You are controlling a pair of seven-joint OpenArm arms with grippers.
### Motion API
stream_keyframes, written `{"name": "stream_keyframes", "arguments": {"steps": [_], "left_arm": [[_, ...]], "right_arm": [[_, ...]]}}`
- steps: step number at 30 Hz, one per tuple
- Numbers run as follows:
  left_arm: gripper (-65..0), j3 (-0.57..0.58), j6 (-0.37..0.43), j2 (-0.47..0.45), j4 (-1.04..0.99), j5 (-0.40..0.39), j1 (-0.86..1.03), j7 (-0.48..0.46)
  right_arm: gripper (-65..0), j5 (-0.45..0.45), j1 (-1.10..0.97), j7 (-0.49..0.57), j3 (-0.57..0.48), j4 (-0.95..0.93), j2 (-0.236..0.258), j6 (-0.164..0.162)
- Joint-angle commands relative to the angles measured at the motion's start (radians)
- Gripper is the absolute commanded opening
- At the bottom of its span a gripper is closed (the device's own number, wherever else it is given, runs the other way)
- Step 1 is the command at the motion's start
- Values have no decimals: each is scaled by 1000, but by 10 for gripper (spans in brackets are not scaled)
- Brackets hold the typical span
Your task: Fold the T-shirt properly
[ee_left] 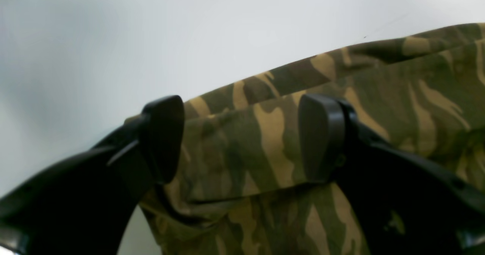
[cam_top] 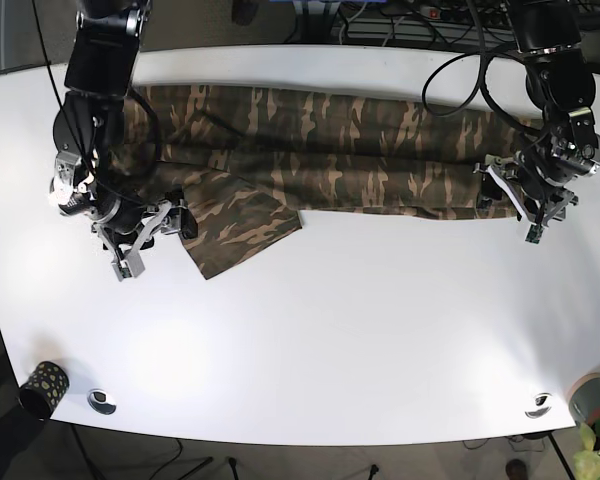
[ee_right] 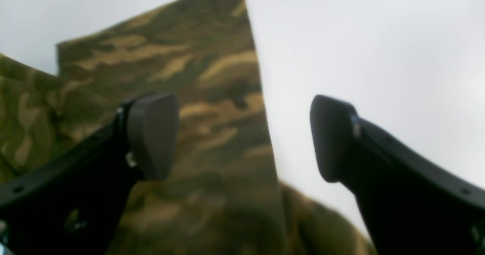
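Both pincers gape empty: left pincer (ee_left: 242,137) over the camouflage T-shirt (cam_top: 330,150) hem, right pincer (ee_right: 242,137) straddling its sleeve edge; pinch both layers evenly before lifting off the desk (cam_top: 380,330).

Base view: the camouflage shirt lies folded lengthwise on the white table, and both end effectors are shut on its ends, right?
Not quite. The wrist views show the left end effector and right end effector open over the shirt, gripping nothing. The rest holds.

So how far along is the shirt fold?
Partly done: the shirt lies as a long folded band across the table, one sleeve flap still sticking out. Nothing is gripped; the left gripper and right gripper hover open over the shirt's two ends. Remaining: tuck the flap and fold crosswise.
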Motion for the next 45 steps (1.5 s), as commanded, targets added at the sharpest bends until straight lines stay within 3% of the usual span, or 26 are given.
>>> {"name": "stream_keyframes", "arguments": {"steps": [1, 9, 24, 38, 45], "left_arm": [[-217, -8, 4, -6, -39, -5, -2, -10], [-217, -11, 4, -26, -125, -5, 4, -15], [-217, -10, 4, -29, -123, -5, 1, -13], [-217, -7, 4, -29, -128, -5, -2, -13], [-217, -5, 5, -29, -131, -3, -1, -15]], "right_arm": [[-132, 14, 63, 48, -18, -74, 17, 4], [-132, -112, 121, 152, -104, -207, 8, 13], [-144, -126, 98, 155, -105, -215, -90, 7], [-631, -126, 94, 157, -101, -209, -116, 4], [-650, -118, 75, 157, -98, -94, -107, 4]]}}
